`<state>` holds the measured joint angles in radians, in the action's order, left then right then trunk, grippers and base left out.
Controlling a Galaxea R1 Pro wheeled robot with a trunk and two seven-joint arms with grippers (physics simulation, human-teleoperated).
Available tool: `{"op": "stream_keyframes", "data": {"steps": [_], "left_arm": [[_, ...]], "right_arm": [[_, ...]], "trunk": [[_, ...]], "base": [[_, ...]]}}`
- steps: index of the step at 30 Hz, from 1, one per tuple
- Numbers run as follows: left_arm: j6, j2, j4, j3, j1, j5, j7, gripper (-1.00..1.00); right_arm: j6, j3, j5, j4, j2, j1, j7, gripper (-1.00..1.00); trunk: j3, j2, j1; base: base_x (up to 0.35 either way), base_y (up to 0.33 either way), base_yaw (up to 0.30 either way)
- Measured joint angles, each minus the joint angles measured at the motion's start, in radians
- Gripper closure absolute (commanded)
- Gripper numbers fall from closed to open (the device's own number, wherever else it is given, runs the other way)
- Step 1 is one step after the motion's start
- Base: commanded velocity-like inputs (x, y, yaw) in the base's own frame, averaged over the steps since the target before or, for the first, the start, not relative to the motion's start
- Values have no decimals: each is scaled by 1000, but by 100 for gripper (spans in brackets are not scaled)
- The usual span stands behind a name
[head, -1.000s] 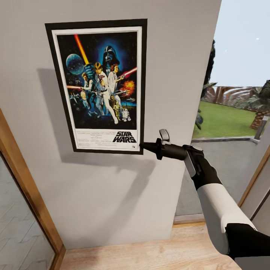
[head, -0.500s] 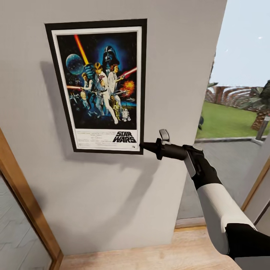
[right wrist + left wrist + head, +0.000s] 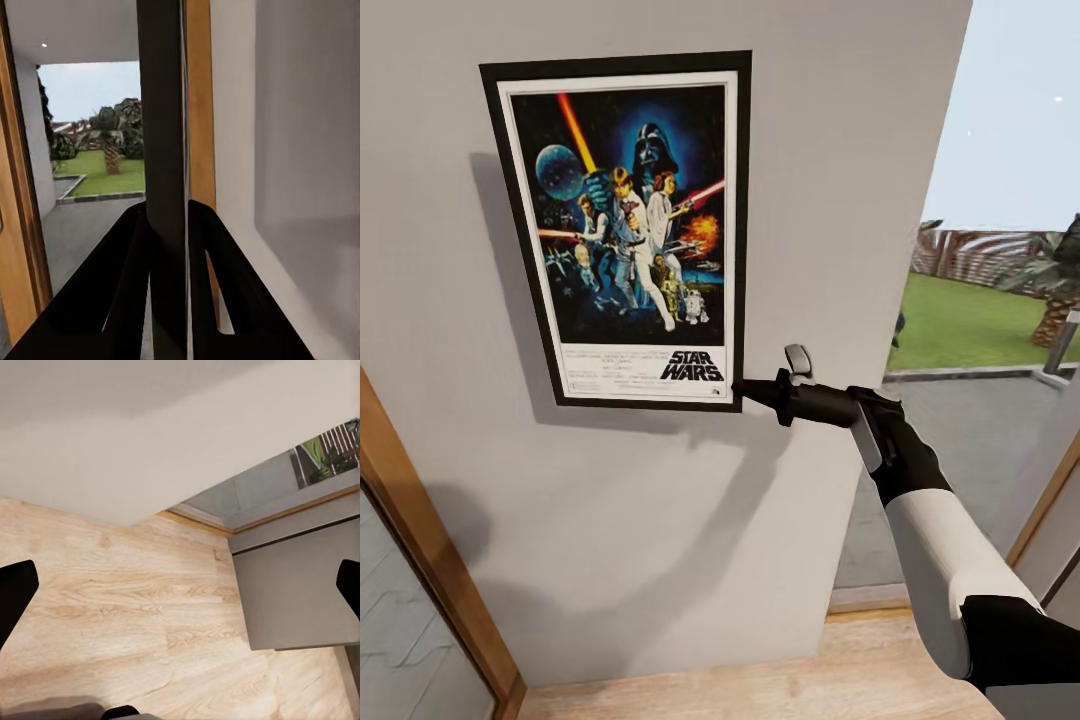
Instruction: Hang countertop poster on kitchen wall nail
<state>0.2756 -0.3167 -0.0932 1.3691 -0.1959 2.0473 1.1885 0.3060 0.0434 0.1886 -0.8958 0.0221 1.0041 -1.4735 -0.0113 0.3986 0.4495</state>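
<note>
Poster [image 3: 622, 225]: black frame, white border, dk blue art w/ red-orange streaks; wall [image 3: 660, 520] grey; floor [image 3: 135, 607] lt wood-grain.

Plain grey wall [image 3: 690, 540], wooden door frame [image 3: 430, 560], light wood floor [image 3: 127, 615], green lawn [image 3: 970, 325]

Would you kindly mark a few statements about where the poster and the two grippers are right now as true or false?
1. The poster is upright against the grey wall. True.
2. The right gripper grips the poster's top edge. False: it pinches the lower right corner.
3. The left gripper is open over wooden floor. True.
4. The poster lies on a countertop. False: it is held up at the wall.
5. A garden shows beside the wall. True.
</note>
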Motion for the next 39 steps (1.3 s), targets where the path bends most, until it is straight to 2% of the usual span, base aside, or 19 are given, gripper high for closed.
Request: {"op": "stream_keyframes", "data": {"steps": [29, 39], "left_arm": [[0, 0, 0, 0, 0, 0, 0, -100], [0, 0, 0, 0, 0, 0, 0, -100]], "right_arm": [[0, 0, 0, 0, 0, 0, 0, 100], [0, 0, 0, 1, 0, 0, 0, 100]], "trunk": [[0, 0, 0], [0, 0, 0]], "base": [[104, 0, 0], [27, 0, 0]]}}
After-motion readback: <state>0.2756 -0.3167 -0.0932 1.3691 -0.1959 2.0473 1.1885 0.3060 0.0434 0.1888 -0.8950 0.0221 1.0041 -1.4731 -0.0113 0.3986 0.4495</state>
